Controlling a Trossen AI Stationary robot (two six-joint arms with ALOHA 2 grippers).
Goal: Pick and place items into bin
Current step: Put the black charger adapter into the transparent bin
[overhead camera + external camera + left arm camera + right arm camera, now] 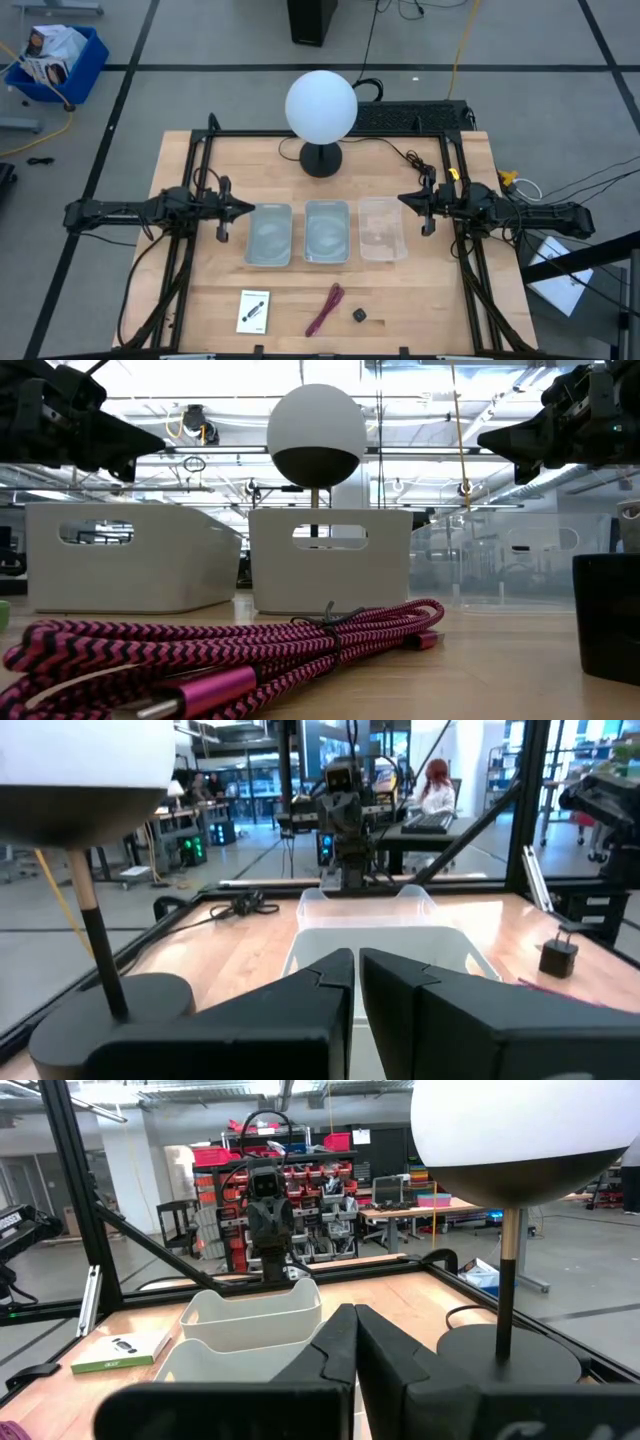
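Three items lie near the table's near edge. The white card (pixel 254 311) with a black mark lies flat, left of the dark red cord bundle (pixel 324 309). The tiny black cube (pixel 360 315) sits right of the cord. In the low view the cord (pixel 220 650) fills the foreground and the cube (pixel 608 615) stands at the right. My left gripper (pixel 250 208) hovers shut beside the left bin, above the table. My right gripper (pixel 402 199) hovers shut at the clear bin's right side. Each wrist view shows its own fingers together: left gripper (pixel 356 965), right gripper (pixel 354 1325).
Three bins stand in a row mid-table: two pale ones (pixel 269 235) (pixel 327 231) and a clear one (pixel 383 229). A lamp with a white globe (pixel 321 108) stands on a black base (pixel 321 160) behind them. A black frame rail (pixel 200 140) borders the table.
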